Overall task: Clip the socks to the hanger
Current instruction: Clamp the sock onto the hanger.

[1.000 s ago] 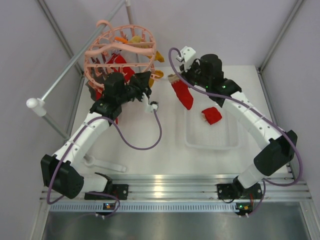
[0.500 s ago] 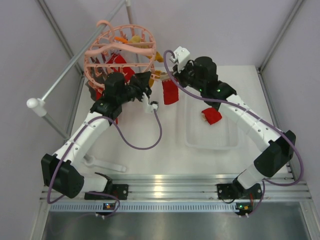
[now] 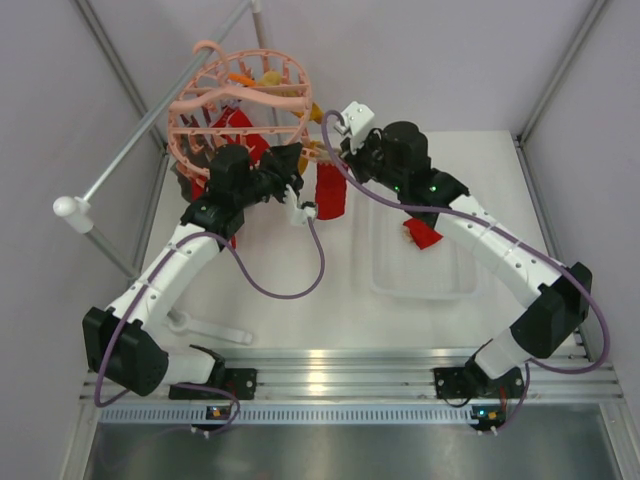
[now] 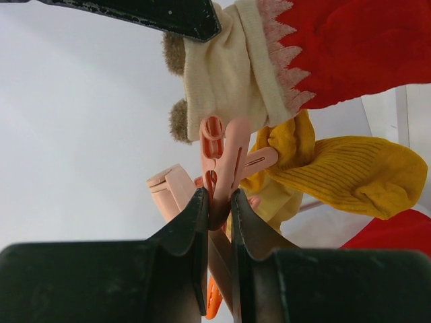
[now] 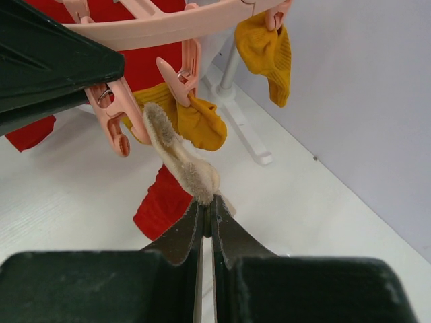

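The salmon-pink hanger [image 3: 240, 105] hangs at the back left with red and mustard socks clipped to it. My left gripper [image 4: 219, 202] is shut on one pink clip peg [image 4: 225, 151] at the hanger's right rim; from above the left gripper [image 3: 296, 168] sits beside that rim. My right gripper [image 5: 207, 205] is shut on the cream cuff [image 5: 178, 158] of a red sock [image 5: 161, 202], which dangles below. The cuff [image 4: 229, 74] is right up against the held peg. A mustard sock [image 4: 337, 168] hangs just behind. Another red sock [image 3: 425, 232] lies in the tray.
A clear plastic tray [image 3: 420, 285] sits at the right of the white table. The grey metal rail [image 3: 150, 125] with its white knob [image 3: 68, 208] crosses the left side. A white stand foot [image 3: 205, 328] lies near the front left. The enclosure walls close in behind.
My right arm has swung left, carrying the red sock from above the tray's edge over to the peg held by the left gripper. The left arm has not moved.
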You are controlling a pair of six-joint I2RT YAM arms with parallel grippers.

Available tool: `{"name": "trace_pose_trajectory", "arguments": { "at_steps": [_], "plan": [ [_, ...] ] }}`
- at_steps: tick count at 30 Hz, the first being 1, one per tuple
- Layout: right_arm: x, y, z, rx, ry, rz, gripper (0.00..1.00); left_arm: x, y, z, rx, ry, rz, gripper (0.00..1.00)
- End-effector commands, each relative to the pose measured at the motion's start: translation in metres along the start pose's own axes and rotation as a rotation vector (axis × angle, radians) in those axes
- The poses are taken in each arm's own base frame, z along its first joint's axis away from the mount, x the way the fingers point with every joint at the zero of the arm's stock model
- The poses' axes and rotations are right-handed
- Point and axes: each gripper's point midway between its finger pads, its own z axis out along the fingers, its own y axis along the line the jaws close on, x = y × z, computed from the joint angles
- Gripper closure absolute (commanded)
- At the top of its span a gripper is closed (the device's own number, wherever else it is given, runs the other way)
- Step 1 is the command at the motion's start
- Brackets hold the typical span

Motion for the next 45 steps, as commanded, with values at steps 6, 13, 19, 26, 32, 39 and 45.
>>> {"name": "trace_pose_trajectory", "arguments": {
  "at_steps": [6, 13, 19, 26, 32, 39, 45],
  "plan": [
    [-0.015, -0.002, -0.008, 0.048, 0.035, 0.103, 1.0, -0.006, 0.002, 0.002, -0.011, -0.035, 0.031, 1.0],
    [-0.013, 0.008, 0.001, 0.045, 0.09, 0.12, 1.0, -0.007, 0.002, 0.003, -0.011, -0.04, 0.046, 1.0],
    [-0.011, 0.023, 0.007, 0.03, 0.128, 0.098, 1.0, -0.007, 0.0, 0.004, -0.006, -0.04, 0.053, 1.0],
    [-0.012, 0.025, 0.012, 0.029, 0.143, 0.097, 1.0, -0.008, -0.001, 0.004, -0.001, -0.039, 0.061, 1.0],
    [-0.012, 0.026, 0.014, 0.028, 0.149, 0.102, 1.0, -0.008, -0.003, 0.004, 0.003, -0.042, 0.063, 1.0],
    [-0.023, 0.023, 0.015, 0.035, 0.129, 0.106, 1.0, -0.01, -0.008, 0.004, 0.024, -0.053, 0.061, 1.0],
    [-0.027, 0.025, 0.009, 0.018, 0.118, 0.109, 1.0, -0.008, -0.008, 0.005, 0.026, -0.043, 0.06, 1.0]
  ]
}}
